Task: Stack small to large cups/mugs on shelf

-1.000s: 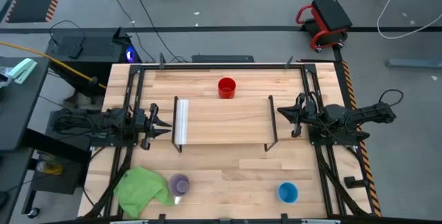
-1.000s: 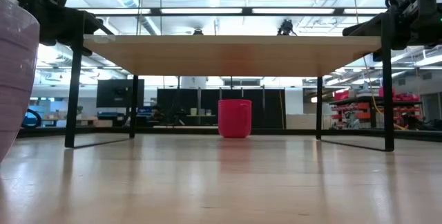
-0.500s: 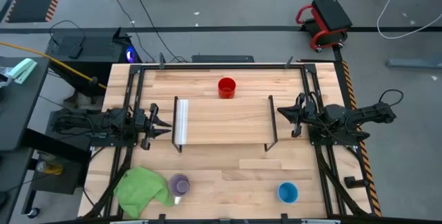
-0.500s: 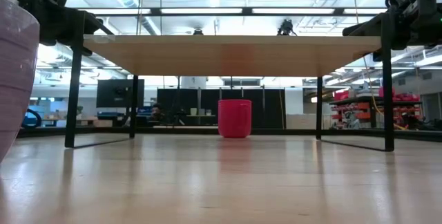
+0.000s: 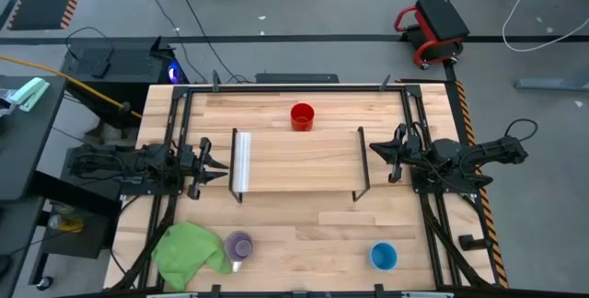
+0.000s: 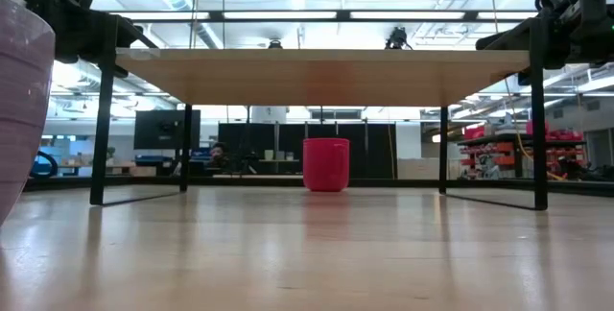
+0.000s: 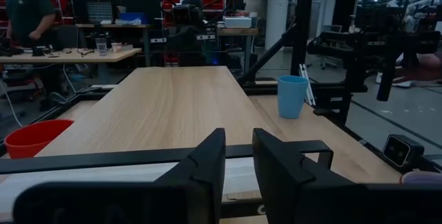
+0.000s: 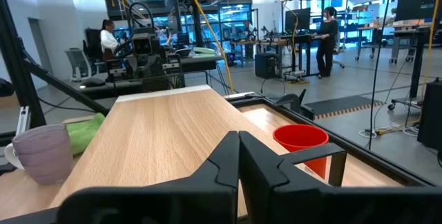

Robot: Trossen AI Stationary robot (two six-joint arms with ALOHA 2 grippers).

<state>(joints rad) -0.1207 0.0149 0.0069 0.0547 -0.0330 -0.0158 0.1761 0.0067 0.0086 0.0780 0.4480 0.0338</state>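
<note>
High view: you have the shelf (image 5: 299,162) mid-worktop with its board bare. The red mug (image 5: 302,116) stands just beyond the shelf's far edge. The blue cup (image 5: 383,257) is near the worktop's front right corner. The purple mug (image 5: 239,246) is near the front left corner, touching the green cloth (image 5: 189,251).

High view, arms: the left gripper (image 5: 216,166) sits just off the shelf's left end and the right gripper (image 5: 377,154) just off its right end. Neither holds anything.

High view, change: compare with half a second and a second ago and nothing has shifted, neither arms nor cups. My reading: the stacking has not begun, and you still have all three cups to bring in.

Low view: the red mug (image 6: 326,164) shows under the shelf board (image 6: 321,73) on the far side. The purple mug (image 6: 21,109) fills the left edge, close to the lens. The blue cup is not visible here.

Left wrist view: the left gripper (image 7: 238,162) has its fingers slightly spread with a narrow gap, nothing between. Across the shelf you see the blue cup (image 7: 292,96), and the red mug (image 7: 34,137) at the other side.

Right wrist view: the right gripper (image 8: 239,163) has its fingers pressed together, empty. The red mug (image 8: 301,144) and purple mug (image 8: 44,153) flank the board.
</note>
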